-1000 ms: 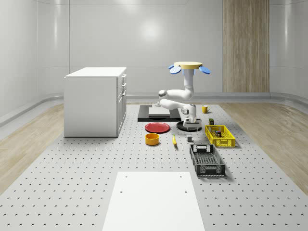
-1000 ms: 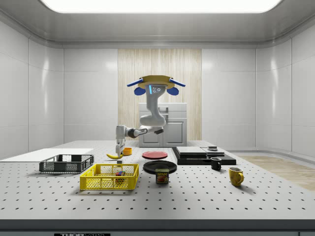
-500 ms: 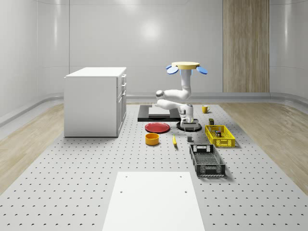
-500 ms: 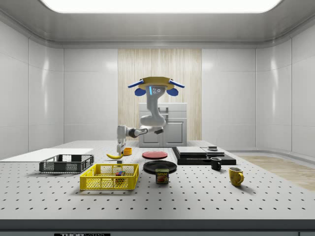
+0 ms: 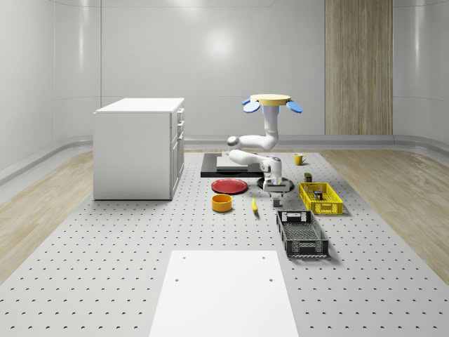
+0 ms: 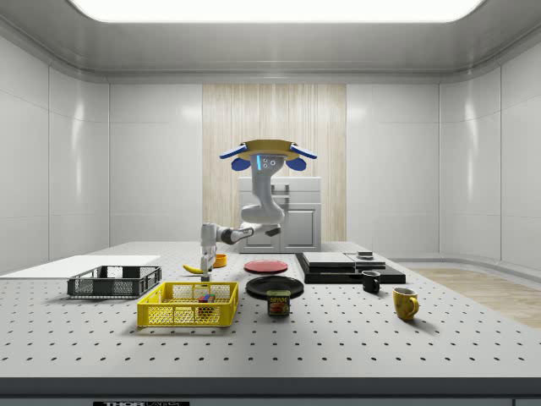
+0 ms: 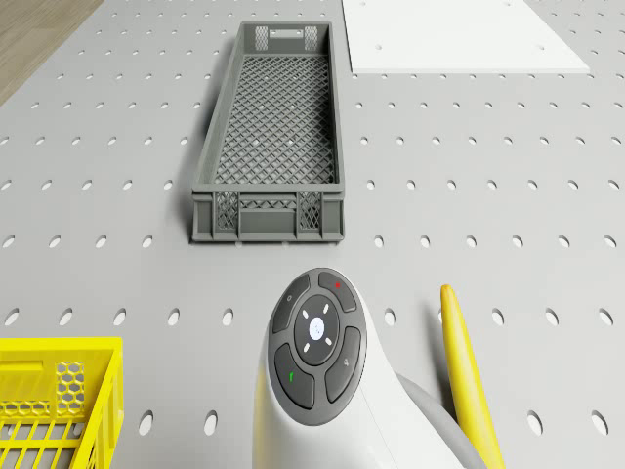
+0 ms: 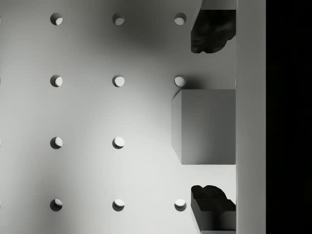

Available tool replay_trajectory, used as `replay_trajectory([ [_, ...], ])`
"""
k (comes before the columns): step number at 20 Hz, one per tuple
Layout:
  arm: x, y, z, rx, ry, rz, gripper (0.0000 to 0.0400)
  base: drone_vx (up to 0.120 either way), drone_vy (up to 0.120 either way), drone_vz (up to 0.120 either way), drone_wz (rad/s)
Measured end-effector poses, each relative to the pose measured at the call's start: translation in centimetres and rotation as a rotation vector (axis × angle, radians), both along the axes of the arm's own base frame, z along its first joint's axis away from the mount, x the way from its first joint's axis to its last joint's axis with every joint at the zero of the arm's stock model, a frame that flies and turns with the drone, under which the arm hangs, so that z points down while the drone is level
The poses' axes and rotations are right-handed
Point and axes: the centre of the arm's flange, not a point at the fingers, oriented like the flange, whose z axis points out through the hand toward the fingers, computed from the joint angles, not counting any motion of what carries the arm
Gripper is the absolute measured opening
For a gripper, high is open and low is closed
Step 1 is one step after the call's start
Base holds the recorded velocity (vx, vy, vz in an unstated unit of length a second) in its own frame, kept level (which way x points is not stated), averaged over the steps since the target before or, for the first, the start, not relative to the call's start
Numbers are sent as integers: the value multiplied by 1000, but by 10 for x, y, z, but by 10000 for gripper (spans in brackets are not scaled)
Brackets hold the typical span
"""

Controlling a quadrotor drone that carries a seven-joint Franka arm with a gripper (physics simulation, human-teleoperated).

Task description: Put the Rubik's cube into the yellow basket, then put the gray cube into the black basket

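Jaws are held spread, one finger [image 8: 212,30] on each side of the gray cube [image 8: 204,126], which sits on the table [image 8: 97,112] untouched. Gripper [image 5: 276,189] is lowered between the yellow basket [image 5: 320,199] and banana [image 5: 254,205], with the drone [image 5: 271,100] hovering above.

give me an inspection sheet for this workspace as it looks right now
surface: grey perforated table, white panel near the front.
job's things: small gray cube on the table between the open fingers; Rubik's cube in the yellow mesh basket; black mesh basket holds nothing.
clutter: banana, red plate, orange bowl, Spam can, two mugs.
grippers: gripper low over the gray cube, not closed; drone hovering above.
cables: nothing seen.
surroundings: white cabinet, pale walls.
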Motion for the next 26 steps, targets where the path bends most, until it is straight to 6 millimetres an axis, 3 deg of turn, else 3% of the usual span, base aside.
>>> replay_trajectory([
  [9, 10, 0, 24, 0, 0, 0, 400, 0, 0, 0, 0],
  [23, 16, 3, 30, 0, 0, 0, 400, 0, 0, 0, 0],
  [26, 16, 3, 30, 0, 0, 0, 327, 0, 0, 0, 0],
])
